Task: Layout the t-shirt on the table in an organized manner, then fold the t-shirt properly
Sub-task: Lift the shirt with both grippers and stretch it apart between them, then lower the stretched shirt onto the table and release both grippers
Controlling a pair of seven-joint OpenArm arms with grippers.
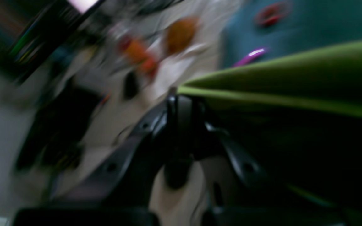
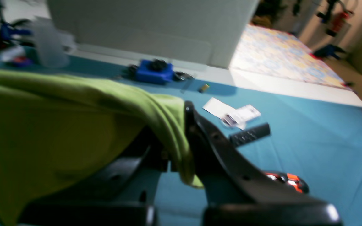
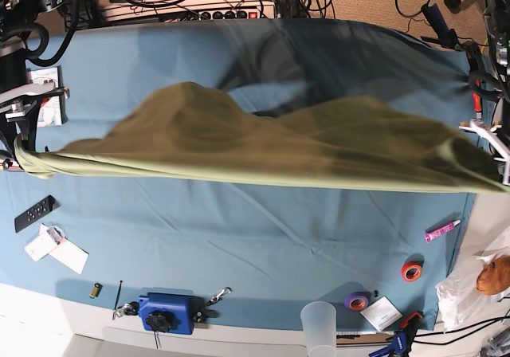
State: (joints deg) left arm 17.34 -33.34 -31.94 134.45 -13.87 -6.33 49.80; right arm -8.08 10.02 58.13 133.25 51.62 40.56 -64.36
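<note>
The olive-green t-shirt (image 3: 255, 146) hangs stretched wide in the air above the blue-teal table (image 3: 239, 245), its far part sagging and blurred. My left gripper (image 3: 496, 172) at the base view's right is shut on one end of the shirt. In the left wrist view the gripper (image 1: 181, 94) pinches the green hem (image 1: 294, 72). My right gripper (image 3: 20, 154) at the base view's left is shut on the other end. In the right wrist view the gripper (image 2: 176, 147) clamps bunched green cloth (image 2: 42, 125) above the table (image 2: 309, 141).
A black remote (image 3: 34, 213) and papers (image 3: 56, 249) lie near the left front. A blue box (image 3: 166, 312), a plastic cup (image 3: 319, 325), a red tape roll (image 3: 411, 271), a purple tape roll (image 3: 356, 300) and a pink marker (image 3: 442, 230) sit along the front edge.
</note>
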